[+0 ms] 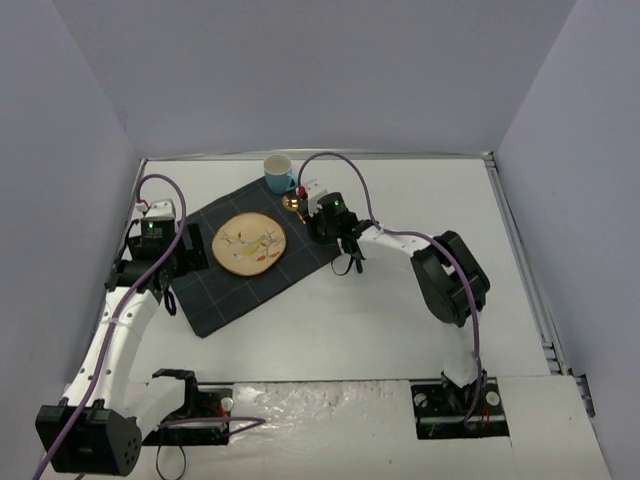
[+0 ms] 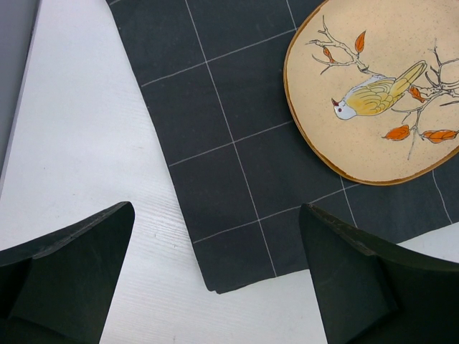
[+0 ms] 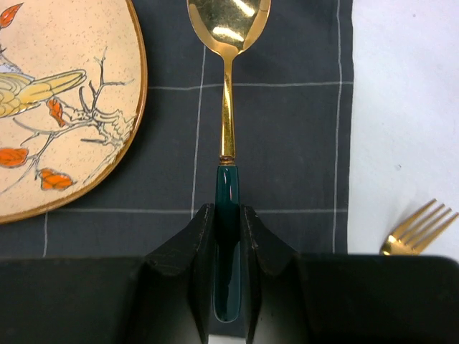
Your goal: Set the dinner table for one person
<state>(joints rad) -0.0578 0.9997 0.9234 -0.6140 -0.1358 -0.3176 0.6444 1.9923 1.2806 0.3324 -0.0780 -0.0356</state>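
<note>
surface: large flat white dinner table (image 1: pixel 380 320) with thin metal edge rails, pale plain walls around
mat: dark grey grid-lined cloth placemat (image 1: pixel 230 295), askew, bearing round beige bird-painted plate (image 1: pixel 249 245)
right gripper (image 3: pixel 226 215): clenched on gold spoon (image 3: pixel 227 107) by its green handle, over mat beside plate, likely for laying down
left gripper (image 2: pixel 216 215): spread wide, empty, above mat corner
fork: gold fork (image 3: pixel 419 226) on table, just off mat

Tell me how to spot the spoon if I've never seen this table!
Start at the white dinner table and find the dark grey placemat on it, with the bird-painted plate. Beside that plate, the right gripper pinches the spoon by its handle. It has a gold bowl and a dark green handle, unlike the gold fork, which lies off the mat.
</note>
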